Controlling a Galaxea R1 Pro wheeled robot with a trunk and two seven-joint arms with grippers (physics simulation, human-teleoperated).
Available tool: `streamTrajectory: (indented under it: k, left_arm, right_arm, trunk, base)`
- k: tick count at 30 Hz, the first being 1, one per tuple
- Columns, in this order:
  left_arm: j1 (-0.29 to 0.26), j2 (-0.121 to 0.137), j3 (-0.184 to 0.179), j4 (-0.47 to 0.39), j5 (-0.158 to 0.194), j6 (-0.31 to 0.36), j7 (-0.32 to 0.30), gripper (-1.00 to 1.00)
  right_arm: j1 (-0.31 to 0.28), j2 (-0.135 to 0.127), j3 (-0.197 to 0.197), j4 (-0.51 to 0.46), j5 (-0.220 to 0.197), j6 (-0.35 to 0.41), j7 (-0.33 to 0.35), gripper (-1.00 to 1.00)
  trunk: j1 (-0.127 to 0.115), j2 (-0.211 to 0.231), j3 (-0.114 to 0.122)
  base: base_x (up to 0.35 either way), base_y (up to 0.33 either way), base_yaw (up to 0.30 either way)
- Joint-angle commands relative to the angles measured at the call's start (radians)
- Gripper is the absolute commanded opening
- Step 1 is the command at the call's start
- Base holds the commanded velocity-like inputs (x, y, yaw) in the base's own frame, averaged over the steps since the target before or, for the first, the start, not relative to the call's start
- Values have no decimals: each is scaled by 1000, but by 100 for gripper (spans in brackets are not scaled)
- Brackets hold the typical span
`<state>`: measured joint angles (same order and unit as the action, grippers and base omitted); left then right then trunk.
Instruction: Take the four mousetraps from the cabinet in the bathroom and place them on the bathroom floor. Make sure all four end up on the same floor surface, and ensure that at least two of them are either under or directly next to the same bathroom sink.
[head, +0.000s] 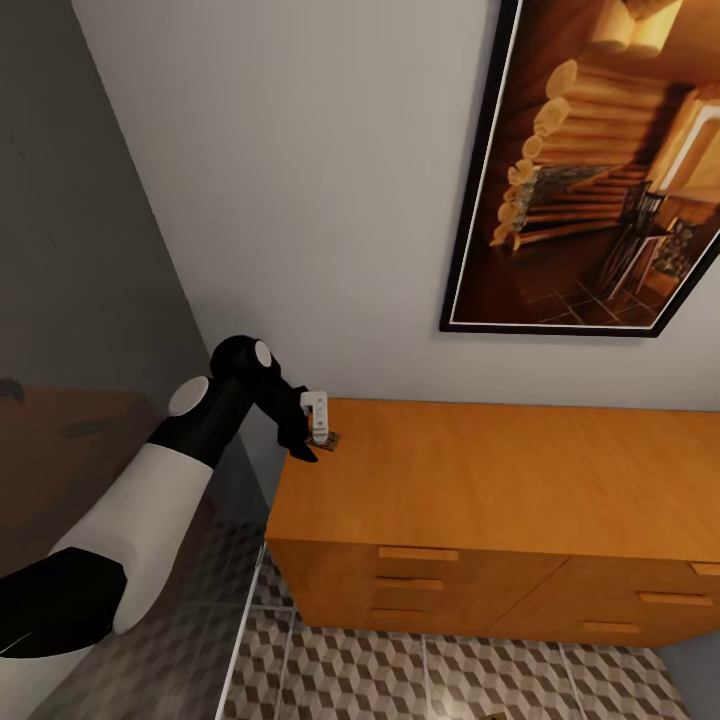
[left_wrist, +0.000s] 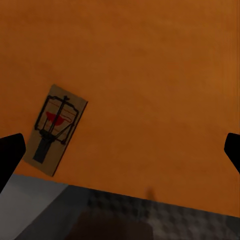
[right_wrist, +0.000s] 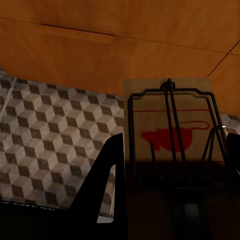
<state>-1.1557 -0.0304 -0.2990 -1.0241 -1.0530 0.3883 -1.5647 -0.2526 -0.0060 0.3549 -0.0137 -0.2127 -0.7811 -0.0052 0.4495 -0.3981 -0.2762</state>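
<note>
One mousetrap (left_wrist: 55, 129) lies flat on the cabinet (head: 480, 480) top at its back left corner, close to the edge, its long axis slanted across the span between the fingers. The left gripper (head: 312, 432) hovers directly above with jaws wide, the trap offset toward one fingertip. The right wrist view shows what the head view cannot: the right gripper (right_wrist: 172, 170) clamps a second mousetrap (right_wrist: 167, 135) low over the bathroom floor (right_wrist: 50, 140).
</note>
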Motion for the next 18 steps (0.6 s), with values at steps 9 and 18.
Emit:
streamTrajectory:
  k: [9, 18]
  left_arm:
    - [-1, 0, -1, 2, -5, 9, -6, 100]
    - [-1, -1, -3, 3, -6, 9, -6, 100]
  right_arm:
    - [-1, 0, 9, 0, -10, -3, 2, -100]
    - [-1, 0, 9, 0, -10, -3, 2, -100]
  trunk:
    - [1, -2, -2]
    - [1, -2, -2]
  base:
    - [0, 0, 0]
    - [20, 4, 0]
